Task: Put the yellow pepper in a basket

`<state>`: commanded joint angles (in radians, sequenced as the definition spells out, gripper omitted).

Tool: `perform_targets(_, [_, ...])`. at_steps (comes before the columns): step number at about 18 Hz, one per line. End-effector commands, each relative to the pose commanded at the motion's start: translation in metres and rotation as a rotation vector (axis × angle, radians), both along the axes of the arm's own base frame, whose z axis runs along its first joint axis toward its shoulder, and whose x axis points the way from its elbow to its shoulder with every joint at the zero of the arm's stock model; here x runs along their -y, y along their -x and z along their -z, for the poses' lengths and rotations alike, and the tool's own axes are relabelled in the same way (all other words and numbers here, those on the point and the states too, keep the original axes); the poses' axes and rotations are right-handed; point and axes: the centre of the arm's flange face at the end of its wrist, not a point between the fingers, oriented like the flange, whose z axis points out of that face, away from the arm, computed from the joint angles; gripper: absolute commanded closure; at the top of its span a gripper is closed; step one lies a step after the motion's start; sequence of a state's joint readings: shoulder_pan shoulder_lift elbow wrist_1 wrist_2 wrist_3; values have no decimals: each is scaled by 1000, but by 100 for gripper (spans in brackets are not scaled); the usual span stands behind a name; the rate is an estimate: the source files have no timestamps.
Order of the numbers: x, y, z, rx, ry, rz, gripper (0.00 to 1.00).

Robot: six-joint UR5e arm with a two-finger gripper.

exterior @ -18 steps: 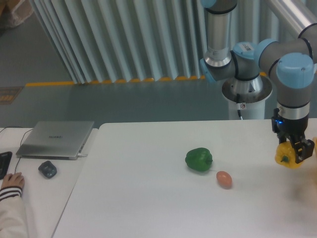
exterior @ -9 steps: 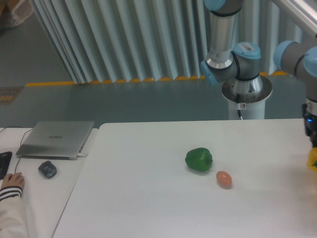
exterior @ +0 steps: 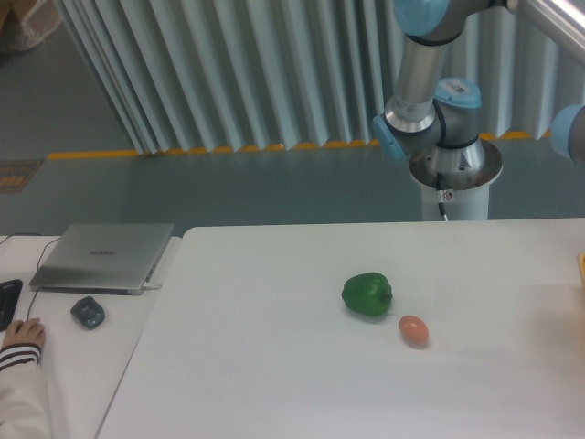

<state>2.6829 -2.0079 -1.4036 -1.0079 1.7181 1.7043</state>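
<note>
Jaws can't be seen at all right now, the gripper is off past the right edge, so open or clamped can't be told. Nearest, a hand (exterior: 20,335) rests by a mouse (exterior: 88,312) and laptop (exterior: 102,257). Mid-table (exterior: 274,366), an egg-shaped thing (exterior: 414,330) sits just beside the green pepper (exterior: 367,294). Only a yellow sliver, not the yellow pepper (exterior: 581,267), is caught at the right edge. The yellow pepper is judged light, glossy and slippery, best pinched across the lumpy body. No basket is shown.
</note>
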Motion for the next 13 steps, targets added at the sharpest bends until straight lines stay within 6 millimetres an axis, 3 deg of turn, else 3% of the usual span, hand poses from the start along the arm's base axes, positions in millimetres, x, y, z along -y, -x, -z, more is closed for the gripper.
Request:
perform_targets(1, [-1,2,5,3,1,0,42])
perform_targets(2, [-1,3,8,5,3,0,29])
perform_targets(3, [-1,2,13,12,6,0,21])
perform_targets(4, [-1,2,16,16,9,1,0])
perform_targets(13, [-6,-2,9,9,-14,-27,0])
